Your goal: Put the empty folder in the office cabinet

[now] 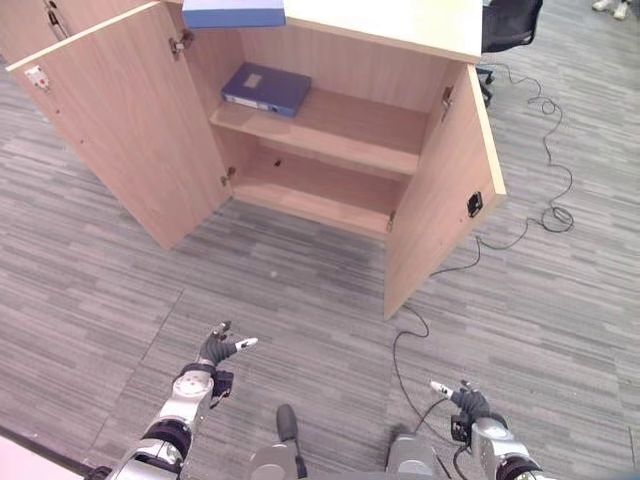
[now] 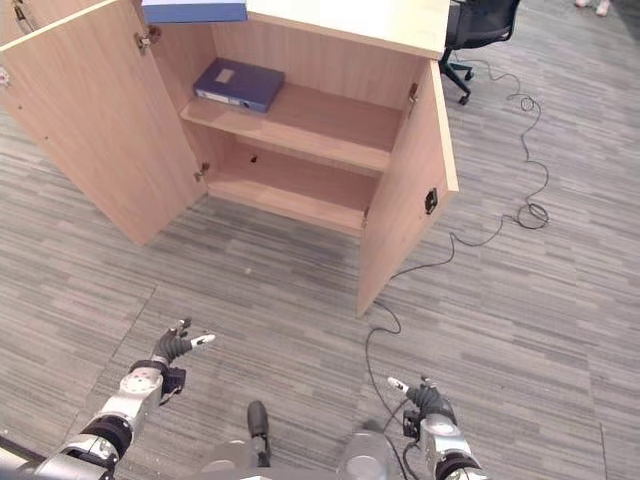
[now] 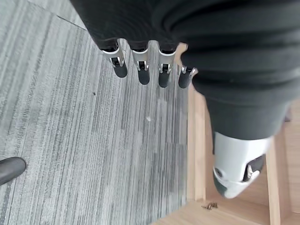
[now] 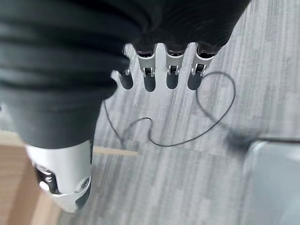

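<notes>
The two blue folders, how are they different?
The folder on the shelf lies inside the cabinet, on its upper shelf, while the folder on top rests on the cabinet's roof. The shelf one looks darker blue and carries a pale label; the top one looks lighter. Both lie flat.

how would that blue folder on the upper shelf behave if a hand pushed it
The blue folder lies flat on the upper shelf, so it would probably slide, not tip. Its boxy, straight-edged shape suggests it is stiff. If empty, it is likely light.

bright, even light | soft shadows | cabinet top (image 1: 400, 25) glares
</notes>
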Robot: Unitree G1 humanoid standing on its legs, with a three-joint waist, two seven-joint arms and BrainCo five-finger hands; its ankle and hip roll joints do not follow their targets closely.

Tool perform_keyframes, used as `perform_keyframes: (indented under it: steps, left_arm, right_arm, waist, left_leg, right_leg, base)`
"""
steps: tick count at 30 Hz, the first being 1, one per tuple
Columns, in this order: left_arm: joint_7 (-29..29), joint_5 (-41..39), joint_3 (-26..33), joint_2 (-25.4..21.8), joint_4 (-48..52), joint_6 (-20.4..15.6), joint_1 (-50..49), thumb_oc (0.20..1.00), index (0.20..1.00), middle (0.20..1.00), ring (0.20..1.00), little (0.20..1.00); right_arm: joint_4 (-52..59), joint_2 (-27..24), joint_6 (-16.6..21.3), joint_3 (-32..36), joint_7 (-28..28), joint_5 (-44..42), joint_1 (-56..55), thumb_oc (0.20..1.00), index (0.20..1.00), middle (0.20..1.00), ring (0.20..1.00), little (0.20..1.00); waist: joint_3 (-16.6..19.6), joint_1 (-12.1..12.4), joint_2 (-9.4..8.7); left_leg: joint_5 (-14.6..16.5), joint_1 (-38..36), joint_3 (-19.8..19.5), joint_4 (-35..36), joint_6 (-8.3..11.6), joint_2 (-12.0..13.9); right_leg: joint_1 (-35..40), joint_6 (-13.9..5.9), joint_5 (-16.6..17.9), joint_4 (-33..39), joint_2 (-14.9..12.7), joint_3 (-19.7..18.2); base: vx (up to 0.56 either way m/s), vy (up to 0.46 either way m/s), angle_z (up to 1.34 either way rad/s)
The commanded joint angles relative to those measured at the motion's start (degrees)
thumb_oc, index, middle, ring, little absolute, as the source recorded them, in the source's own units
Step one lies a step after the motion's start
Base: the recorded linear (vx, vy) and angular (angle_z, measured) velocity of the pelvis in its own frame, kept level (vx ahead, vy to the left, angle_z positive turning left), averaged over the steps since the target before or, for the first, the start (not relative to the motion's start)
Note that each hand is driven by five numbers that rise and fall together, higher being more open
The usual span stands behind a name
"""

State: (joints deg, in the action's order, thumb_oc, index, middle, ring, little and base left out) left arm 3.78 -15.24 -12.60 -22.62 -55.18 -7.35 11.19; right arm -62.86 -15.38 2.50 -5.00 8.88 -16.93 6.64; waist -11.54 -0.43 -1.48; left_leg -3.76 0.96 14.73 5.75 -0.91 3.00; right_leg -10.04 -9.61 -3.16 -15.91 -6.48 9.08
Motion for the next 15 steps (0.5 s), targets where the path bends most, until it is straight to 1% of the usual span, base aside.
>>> perform_keyframes:
  steps: [1, 2, 3, 5, 7, 10, 12, 13, 15]
  left_arm:
    - [0.68, 0.12, 1.29, -0.23, 1.15, -1.33, 0.57, 1.0, 1.0, 1.0, 1.0, 1.0]
    - [0.55, 0.19, 1.36, 0.01, 1.49, -1.25, 0.2, 1.0, 1.0, 1.0, 1.0, 1.0]
    - [0.21, 0.27, 1.29, 0.5, 1.47, -1.4, 0.05, 1.0, 1.0, 1.0, 1.0, 1.0]
    - [-0.11, 0.54, 1.37, 1.18, 1.54, -1.47, -0.52, 1.0, 1.0, 1.0, 1.0, 1.0]
    - [-0.12, -0.03, 1.49, 1.69, 2.31, -1.58, -0.96, 1.0, 1.0, 1.0, 1.0, 1.0]
    - [-0.67, -0.59, 0.65, 2.55, 4.26, -1.59, -1.8, 1.0, 1.0, 1.0, 1.0, 1.0]
    - [-0.85, -0.2, -0.05, 2.9, 4.58, -1.46, -1.38, 1.0, 1.0, 1.0, 1.0, 1.0]
    - [-0.84, -0.02, -0.36, 3.2, 4.63, -1.38, -1.24, 1.0, 1.0, 1.0, 1.0, 1.0]
    - [-0.42, -0.49, -0.36, 3.5, 4.2, -1.49, -0.96, 1.0, 1.0, 1.0, 1.0, 1.0]
  right_arm:
    - [0.41, -3.94, 2.47, -1.22, 1.08, -1.29, 1.61, 1.0, 1.0, 1.0, 1.0, 1.0]
    - [0.59, -3.98, 2.28, -1.05, 1.01, -1.13, 1.2, 1.0, 1.0, 1.0, 1.0, 1.0]
    - [0.54, -4.19, 2.2, -0.79, 0.96, -1.34, 0.96, 1.0, 1.0, 1.0, 1.0, 1.0]
    - [0.41, -4.85, 2.44, -0.23, 0.91, -1.96, 0.55, 1.0, 1.0, 1.0, 1.0, 1.0]
    - [0.54, -5.92, 2.43, 0.03, 1.14, -1.94, 0.71, 1.0, 1.0, 1.0, 1.0, 1.0]
    - [1.02, -7.27, 2.34, 0.64, 1.07, -2.13, 0.28, 1.0, 1.0, 1.0, 1.0, 1.0]
    - [1.26, -8.28, 2.24, 1.45, 1.09, -2.25, -0.4, 1.0, 1.0, 1.0, 1.0, 1.0]
    - [1.54, -8.7, 2.16, 1.78, 1.29, -2.44, -0.67, 1.0, 1.0, 1.0, 1.0, 1.0]
    - [1.24, -9.17, 2.13, 1.87, 1.4, -2.55, -0.45, 1.0, 1.0, 1.0, 1.0, 1.0]
  waist:
    - [-0.65, 1.37, 0.85]
    - [-0.72, 1.67, 0.77]
    - [-0.47, 1.38, 0.67]
    - [-0.34, 0.66, 0.94]
    - [-0.31, 0.38, 1.58]
    - [-1.27, -0.4, 2.38]
    - [-1.99, -1.03, 2.49]
    - [-2.47, -1.18, 2.74]
    - [-2.85, -1.35, 2.96]
  left_leg:
    - [2.46, -0.61, -1.78, -3.92, 5.78, 3.61]
    - [3.06, -0.88, -1.23, -4.49, 5.69, 3.4]
    - [3.23, -0.92, -0.91, -5.04, 5.67, 3.11]
    - [4.47, -1.97, -0.05, -6.47, 5.95, 3.25]
    - [4.85, -1.45, 0.73, -8.85, 6.37, 3.81]
    - [6.14, 0.13, 1.0, -16.11, 7.4, 5.59]
    - [4.07, 3.72, 0.96, -24.15, 8.45, 7.96]
    - [2.16, 5.21, 0.4, -27.65, 9.03, 8.96]
    - [0.75, 6.67, -1.18, -30.73, 9.33, 8.87]
  right_leg:
    - [7.0, 2.18, -1.13, 9.49, 2.84, 6.02]
    - [7.13, 2.59, -1.13, 9.56, 1.89, 8.76]
    - [7.99, 2.45, -1.14, 10.61, 1.66, 9.32]
    - [9.24, 2.8, -1.19, 11.63, 2.25, 7.23]
    - [9.17, 3.11, -0.6, 12.36, 2.02, 7.26]
    - [10.27, 4.13, -1.49, 12.49, 2.36, 5.61]
    - [10.68, 5.37, -2.07, 12.11, 2.24, 5.08]
    - [11.29, 5.95, -2.5, 11.9, 2.45, 4.58]
    - [12.09, 6.38, -2.91, 12.15, 2.62, 3.42]
  base:
    - [0.07, 0.044, -0.27]
    - [0.05, -0.02, -0.22]
    - [0.1, -0.039, -0.15]
    - [0.11, -0.053, -0.06]
    - [0.06, -0.061, -0.15]
    - [0.08, -0.091, -0.4]
    - [0.08, -0.105, -0.16]
    - [0.1, -0.065, -0.2]
    - [0.08, -0.03, -0.32]
